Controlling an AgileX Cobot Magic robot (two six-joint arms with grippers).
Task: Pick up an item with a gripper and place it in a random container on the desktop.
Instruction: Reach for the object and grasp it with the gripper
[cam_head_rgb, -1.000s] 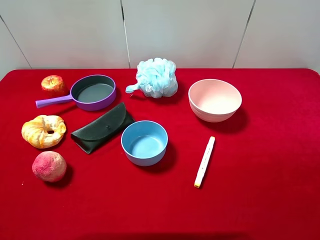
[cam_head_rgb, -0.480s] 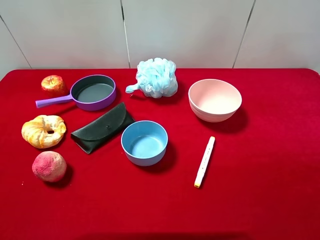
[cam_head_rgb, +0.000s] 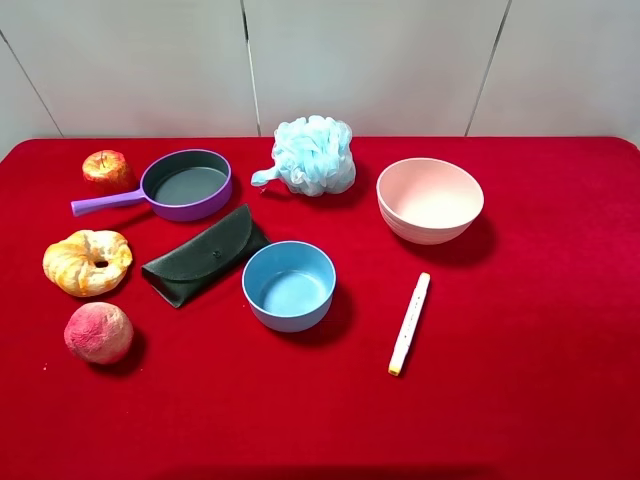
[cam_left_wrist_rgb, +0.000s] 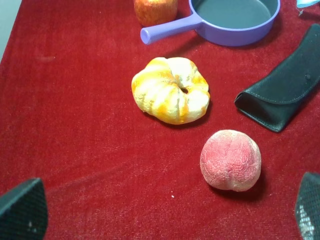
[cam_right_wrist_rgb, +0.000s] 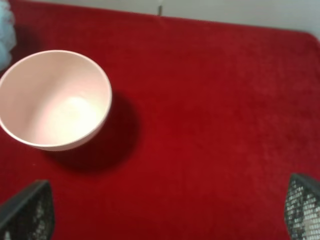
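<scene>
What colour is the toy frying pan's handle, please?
Light purple handle; clearest in the left wrist view.

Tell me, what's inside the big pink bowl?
Nothing: the pink bowl shows only its bare pale inside, in both the high and right wrist views. The red cloth under its base is covered.

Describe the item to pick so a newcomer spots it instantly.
On the red cloth-covered desktop, look along the far edge. Between the purple toy pan and the pale pink round bowl sits the fluffy light blue mesh bath pouf, the only ruffled thing.
</scene>
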